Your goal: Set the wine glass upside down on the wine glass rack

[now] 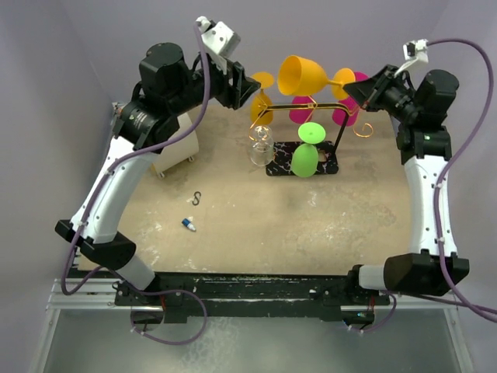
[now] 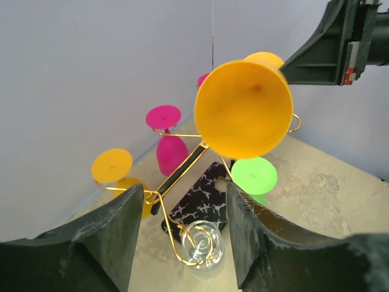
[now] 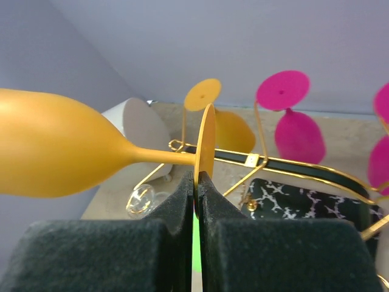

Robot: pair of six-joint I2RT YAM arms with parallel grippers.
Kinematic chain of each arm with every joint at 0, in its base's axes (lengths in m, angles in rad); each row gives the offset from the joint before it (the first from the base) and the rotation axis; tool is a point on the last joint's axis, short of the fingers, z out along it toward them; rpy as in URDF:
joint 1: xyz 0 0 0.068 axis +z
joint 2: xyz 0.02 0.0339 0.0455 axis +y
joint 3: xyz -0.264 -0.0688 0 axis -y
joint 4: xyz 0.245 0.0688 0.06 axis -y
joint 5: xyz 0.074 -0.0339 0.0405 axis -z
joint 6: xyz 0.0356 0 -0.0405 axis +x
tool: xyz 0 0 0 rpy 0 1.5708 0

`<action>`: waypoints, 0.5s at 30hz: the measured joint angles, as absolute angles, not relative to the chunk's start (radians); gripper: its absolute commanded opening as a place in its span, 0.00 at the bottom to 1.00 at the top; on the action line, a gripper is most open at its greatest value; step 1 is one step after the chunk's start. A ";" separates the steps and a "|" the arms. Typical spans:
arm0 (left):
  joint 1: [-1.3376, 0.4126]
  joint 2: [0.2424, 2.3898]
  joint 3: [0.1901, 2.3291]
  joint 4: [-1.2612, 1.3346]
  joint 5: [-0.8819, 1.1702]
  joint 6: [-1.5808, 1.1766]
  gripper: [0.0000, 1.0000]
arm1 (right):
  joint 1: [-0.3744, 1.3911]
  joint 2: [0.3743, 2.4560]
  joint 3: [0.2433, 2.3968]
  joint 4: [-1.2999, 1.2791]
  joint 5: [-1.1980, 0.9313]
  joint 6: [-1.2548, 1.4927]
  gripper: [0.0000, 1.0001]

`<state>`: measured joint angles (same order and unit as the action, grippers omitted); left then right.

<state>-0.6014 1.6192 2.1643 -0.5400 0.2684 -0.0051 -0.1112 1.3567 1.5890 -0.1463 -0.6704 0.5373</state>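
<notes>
My right gripper (image 1: 353,87) is shut on the foot disc (image 3: 205,146) of an orange wine glass (image 1: 303,75). It holds the glass on its side above the rack, bowl opening towards the left arm (image 2: 243,108). The rack is a gold wire frame (image 1: 311,106) on a black marbled base (image 1: 330,165), also in the left wrist view (image 2: 203,198) and the right wrist view (image 3: 304,198). My left gripper (image 1: 252,87) is open and empty (image 2: 182,225), high by the rack's left end, apart from the glass.
Hanging upside down on the rack are magenta glasses (image 1: 301,109), a green one (image 1: 307,151), an orange one (image 2: 112,167) and a clear one (image 1: 260,144). A white cylinder (image 1: 175,148) stands left of it. A small black hook (image 1: 197,199) and a blue-white bit (image 1: 189,224) lie on the table.
</notes>
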 measured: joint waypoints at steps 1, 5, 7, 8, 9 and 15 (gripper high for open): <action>-0.595 1.606 2.155 -0.545 0.268 -0.004 0.69 | -0.129 1.345 1.589 -0.157 -0.661 0.521 0.00; -0.577 1.552 2.113 -0.554 0.265 0.003 0.79 | -0.166 1.279 1.589 -0.213 -0.585 0.419 0.00; -0.569 1.520 2.082 -0.562 0.263 0.012 0.81 | -0.177 1.232 1.590 -0.251 -0.527 0.337 0.00; -0.567 1.507 2.070 -0.565 0.261 0.014 0.83 | -0.180 1.213 1.591 -0.265 -0.505 0.302 0.00; -0.563 1.494 2.056 -0.566 0.261 0.019 0.84 | -0.184 1.192 1.596 -0.287 -0.468 0.253 0.00; -0.533 1.431 1.991 -0.589 0.249 0.049 0.87 | -0.245 1.113 1.646 -0.395 -0.243 0.015 0.00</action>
